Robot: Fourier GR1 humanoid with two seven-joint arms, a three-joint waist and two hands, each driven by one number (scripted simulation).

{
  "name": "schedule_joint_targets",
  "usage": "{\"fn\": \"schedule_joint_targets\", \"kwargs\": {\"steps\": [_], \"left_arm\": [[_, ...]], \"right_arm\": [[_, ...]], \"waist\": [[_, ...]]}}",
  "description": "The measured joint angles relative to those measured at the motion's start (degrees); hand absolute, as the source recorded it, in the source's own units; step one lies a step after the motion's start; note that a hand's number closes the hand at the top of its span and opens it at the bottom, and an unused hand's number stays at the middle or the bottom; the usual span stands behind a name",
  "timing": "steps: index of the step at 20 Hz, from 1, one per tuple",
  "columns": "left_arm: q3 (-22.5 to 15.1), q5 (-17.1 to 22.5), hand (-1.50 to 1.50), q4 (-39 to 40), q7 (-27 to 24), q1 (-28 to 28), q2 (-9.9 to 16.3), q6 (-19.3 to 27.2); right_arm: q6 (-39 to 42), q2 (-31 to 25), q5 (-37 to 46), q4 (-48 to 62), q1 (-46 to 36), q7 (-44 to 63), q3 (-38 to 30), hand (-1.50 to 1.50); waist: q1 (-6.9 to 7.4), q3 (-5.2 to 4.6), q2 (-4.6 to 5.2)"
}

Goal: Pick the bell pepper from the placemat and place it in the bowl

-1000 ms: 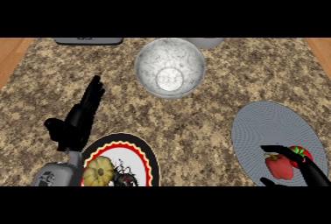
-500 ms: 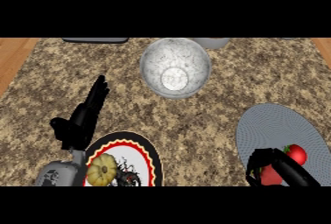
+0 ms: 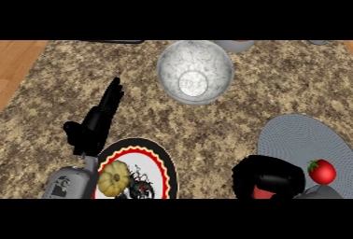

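The red tomato (image 3: 322, 171) with its green stem shows at the lower right, over the round grey placemat (image 3: 303, 135). My right hand (image 3: 269, 177) is curled over the bell pepper at the mat's near-left edge, and a red patch of the pepper shows under its fingers. Most of the pepper is hidden by the hand. The speckled grey bowl (image 3: 195, 72) stands at the back centre, well away from the hand. My left hand (image 3: 96, 126) lies open on the counter at the left, fingers straight and pointing away.
A plate (image 3: 164, 163) with a black, red and yellow rim sits at the lower left, holding a yellow squash (image 3: 114, 178) and a dark item. Grey objects stand along the back edge. Wooden floor shows at the far left beyond the counter's edge.
My right hand has closed over the pepper and shifted left toward the mat's edge. The left hand has stayed still. The whole view has slid slightly.
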Motion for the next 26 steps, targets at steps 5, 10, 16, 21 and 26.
{"fn": "schedule_joint_targets", "kwargs": {"steps": [5,10,16,21,26], "left_arm": [[0.9,-0.1,0.0,0.2,-0.1,0.5,0.2,0.6],[2.1,0.1,0.0,-0.1,0.0,1.0,1.0,0.8],[2.8,0.7,0.0,0.1,-1.4,2.4,1.4,-0.2],[2.3,-0.7,0.0,1.2,-2.5,2.4,0.2,0.9],[2.7,-1.0,0.0,1.2,-1.3,0.9,-0.2,1.0]], "right_arm": [[-0.2,-3.2,-11.6,-5.9,-3.5,-1.2,1.0,1.5],[0.4,-8.6,-25.8,-12.9,-7.6,1.0,-4.1,1.5],[3.3,-13.4,-41.9,-16.1,-16.1,10.5,-11.3,1.5],[6.2,-13.8,-53.4,-15.9,-24.7,21.6,-14.4,1.5],[4.0,-9.1,-56.9,-12.8,-33.9,31.3,-13.7,1.5]], "waist": [[-1.84,0.05,-0.23],[-3.25,0.03,-0.48],[-3.68,-0.01,-0.51],[-3.87,-0.01,-0.53],[-3.79,0.0,-0.51]]}}
